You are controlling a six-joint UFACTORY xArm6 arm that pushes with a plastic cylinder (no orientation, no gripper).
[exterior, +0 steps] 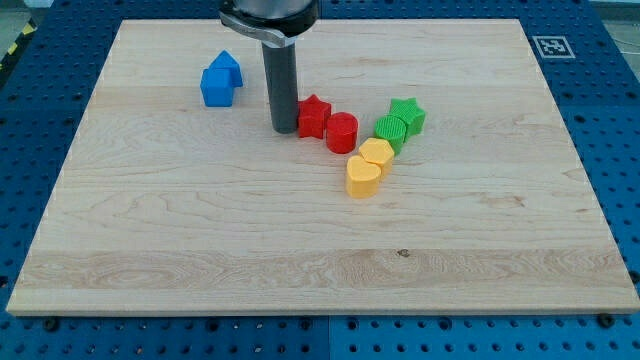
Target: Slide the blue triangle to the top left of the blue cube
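A pale wooden worktop (200,240) fills most of the frame. No fingers exist on this rig: a straight dark rod ends in my tip (284,130), set left of centre, touching or just beside the red star-shaped block (314,114). In the upper left, the blue plastic cube (216,88) and small blue plastic triangle (228,66) are seen touching. The triangle is judged light, rigid, easily slid; contact is best made on a flat side face.

The counter (200,230) is pale wood, smooth and matt, its grain showing; the blue cube (215,88) and red star (314,115) look like matt plastic; the rod (281,90) is dark, faintly sheened.
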